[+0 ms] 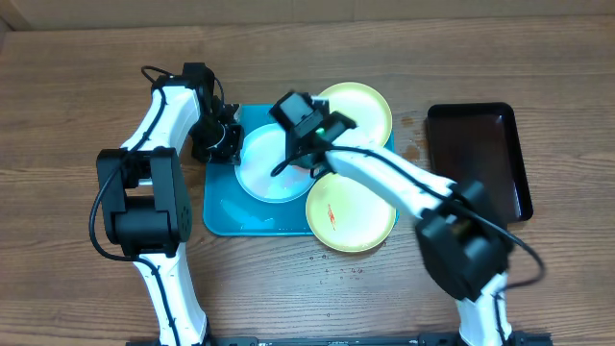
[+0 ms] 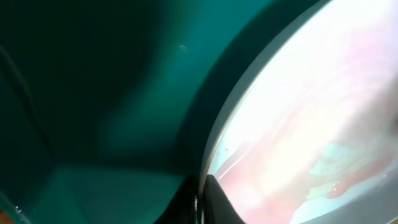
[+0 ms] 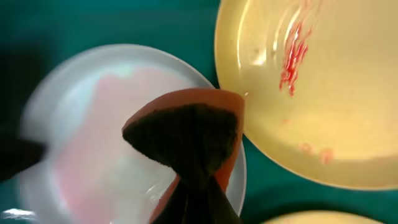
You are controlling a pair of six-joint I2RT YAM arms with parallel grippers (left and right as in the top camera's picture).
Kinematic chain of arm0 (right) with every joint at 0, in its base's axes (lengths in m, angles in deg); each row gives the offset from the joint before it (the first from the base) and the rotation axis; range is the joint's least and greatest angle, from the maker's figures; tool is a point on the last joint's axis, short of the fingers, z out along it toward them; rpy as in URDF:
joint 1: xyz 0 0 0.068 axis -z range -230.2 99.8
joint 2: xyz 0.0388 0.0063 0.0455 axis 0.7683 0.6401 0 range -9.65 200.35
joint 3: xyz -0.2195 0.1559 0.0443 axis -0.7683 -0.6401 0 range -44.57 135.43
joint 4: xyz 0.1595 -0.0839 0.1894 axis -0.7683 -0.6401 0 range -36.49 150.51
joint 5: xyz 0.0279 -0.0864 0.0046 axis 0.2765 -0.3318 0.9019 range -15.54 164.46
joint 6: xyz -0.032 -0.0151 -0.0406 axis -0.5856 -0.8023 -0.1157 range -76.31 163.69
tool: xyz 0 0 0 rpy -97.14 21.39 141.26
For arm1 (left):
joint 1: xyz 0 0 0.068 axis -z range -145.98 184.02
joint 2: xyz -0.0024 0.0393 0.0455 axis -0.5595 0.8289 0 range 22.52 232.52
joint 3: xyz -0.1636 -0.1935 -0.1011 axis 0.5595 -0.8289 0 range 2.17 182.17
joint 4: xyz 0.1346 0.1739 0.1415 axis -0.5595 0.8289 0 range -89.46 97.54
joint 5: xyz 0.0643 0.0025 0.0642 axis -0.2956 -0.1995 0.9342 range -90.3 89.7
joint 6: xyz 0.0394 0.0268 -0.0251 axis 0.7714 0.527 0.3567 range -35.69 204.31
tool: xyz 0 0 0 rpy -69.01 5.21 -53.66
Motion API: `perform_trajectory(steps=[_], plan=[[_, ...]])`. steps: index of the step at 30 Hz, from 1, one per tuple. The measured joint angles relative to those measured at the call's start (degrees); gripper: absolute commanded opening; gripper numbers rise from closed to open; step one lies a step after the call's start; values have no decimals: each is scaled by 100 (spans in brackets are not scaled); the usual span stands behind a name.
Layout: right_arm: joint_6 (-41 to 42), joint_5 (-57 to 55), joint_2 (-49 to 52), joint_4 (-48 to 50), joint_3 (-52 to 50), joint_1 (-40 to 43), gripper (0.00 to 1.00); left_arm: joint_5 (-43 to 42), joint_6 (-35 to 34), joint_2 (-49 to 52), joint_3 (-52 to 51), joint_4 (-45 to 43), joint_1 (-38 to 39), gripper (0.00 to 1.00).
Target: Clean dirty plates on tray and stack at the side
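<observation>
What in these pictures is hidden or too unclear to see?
Overhead: the right arm covers part of the white plate and tray, so smears there can't be judged.
Left wrist: everything is blurred by closeness; the left hand is cut off at the bottom edge, so whether it grips the plate's rim is unclear.
Right wrist: the sponge hides the plate's middle; the right hand is mostly cut off below.

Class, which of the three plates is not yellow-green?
The whitish plate on the turquoise tray, under the sponge; the far plate and the smeared near plate are yellow-green.
</observation>
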Motion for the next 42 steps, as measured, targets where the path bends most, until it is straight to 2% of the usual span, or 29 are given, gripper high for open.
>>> perform_trajectory(steps=[3, 9, 12, 13, 14, 30, 34, 42], plan=[[-254, 308, -586, -192, 0, 138, 4, 2, 2, 0, 0, -9, 2, 29], [-570, 796, -1460, -789, 24, 577, 4, 2, 17, 0, 0, -184, 57, 32], [-693, 901, -1532, -1069, 26, 857, 4, 2, 17, 13, 0, -282, 131, 23], [-721, 920, -1528, -1154, 26, 942, 4, 0, 26, 37, 0, -319, 164, 16], [-748, 953, -1526, -1235, 26, 1029, 4, 4, 0, 72, 2, -332, 186, 4], [-844, 1001, -1526, -1464, 26, 1298, 4, 57, 20, 70, 122, -81, 101, 4], [-841, 999, -1526, -1462, 26, 1298, 4, 387, 20, -328, 122, 0, 61, 4], [-944, 1001, -1526, -1467, 26, 1318, 4, 1209, -50, -1989, 310, 68, 94, 4]])
